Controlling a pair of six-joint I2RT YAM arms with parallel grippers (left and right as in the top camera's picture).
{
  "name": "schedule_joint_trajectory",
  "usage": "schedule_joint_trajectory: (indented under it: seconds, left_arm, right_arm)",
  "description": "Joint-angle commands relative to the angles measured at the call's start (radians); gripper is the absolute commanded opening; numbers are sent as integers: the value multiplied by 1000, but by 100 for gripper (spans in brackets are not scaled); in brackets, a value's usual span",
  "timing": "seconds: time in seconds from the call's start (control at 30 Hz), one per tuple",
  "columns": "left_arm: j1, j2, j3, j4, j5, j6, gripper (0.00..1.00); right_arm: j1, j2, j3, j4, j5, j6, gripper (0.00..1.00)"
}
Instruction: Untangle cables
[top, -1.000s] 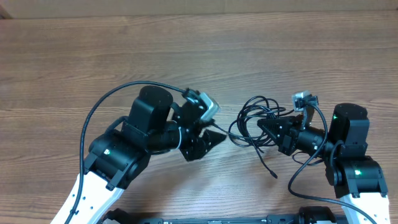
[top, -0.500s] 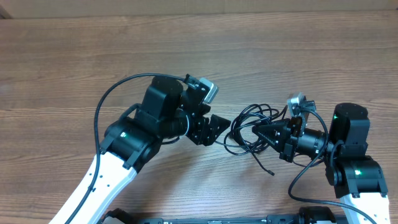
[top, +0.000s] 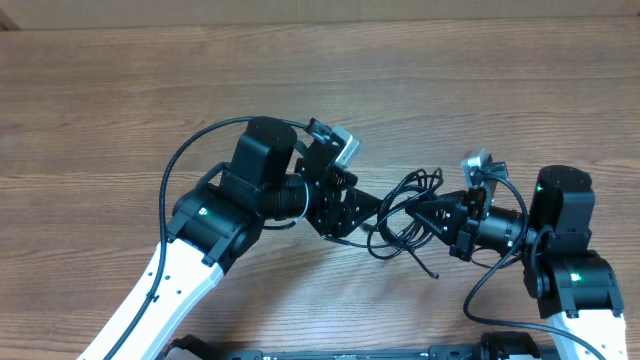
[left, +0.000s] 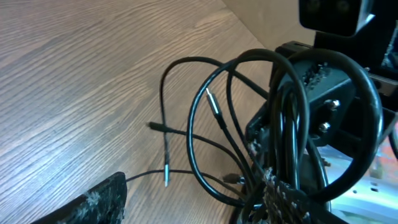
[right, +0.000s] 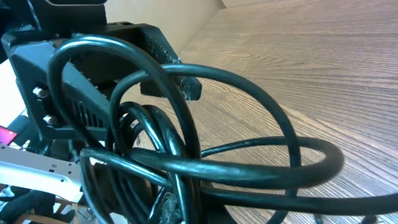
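A brown wood-grain table (top: 120, 100) fills the overhead view, and a plain tan band (top: 300, 12) runs along its 12 o'clock edge.

The white-and-black left arm (top: 190, 260) rises from 7 o'clock, folds at a black elbow and turns its wrist toward 3 o'clock. A thick black arm lead (top: 170, 175) arcs over it. The left gripper (top: 362, 212) sits high over the table with its jaws spread. In the left wrist view its two rough pads (left: 99, 199) stand well apart at the bottom of the frame, with nothing clamped between them.

Just at its 3 o'clock lies the knot of thin black cables (top: 400, 215), looped near the table's centre. One loose end (top: 430, 268) trails toward 5 o'clock. Two slim metal-tipped plugs (left: 212, 102) show in the left wrist view, both of them in the air above the wood.

The right gripper (top: 418, 213) points toward 9 o'clock into the knot, its jaws closed. It appears to pinch the cords, since the loops (right: 186, 168) converge at its fingers. The black-and-white right arm (top: 565, 250) stands at 4 o'clock.
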Motion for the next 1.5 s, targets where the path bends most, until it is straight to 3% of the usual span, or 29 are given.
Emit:
schedule_joint_trajectory:
  seconds: [0.0,0.23,0.43,0.8,1.47]
  left_arm:
    - [3,0,18,2,45,21,70]
    - [2,0,18,-9,77,20,70]
    - [-24,1,18,-3,108,21,73]
    - [-35,2,18,-11,21,24,65]
    - [10,5,18,-18,-49,-7,70]
  right_arm:
    - [-3,-4,15,-8,42,-7,4]
    - [-3,-5,15,-20,135,47,4]
    - [-3,-5,15,-10,99,51,4]
    - [-3,-5,15,-2,81,51,4]
    - [-3,-58,15,2,77,51,4]
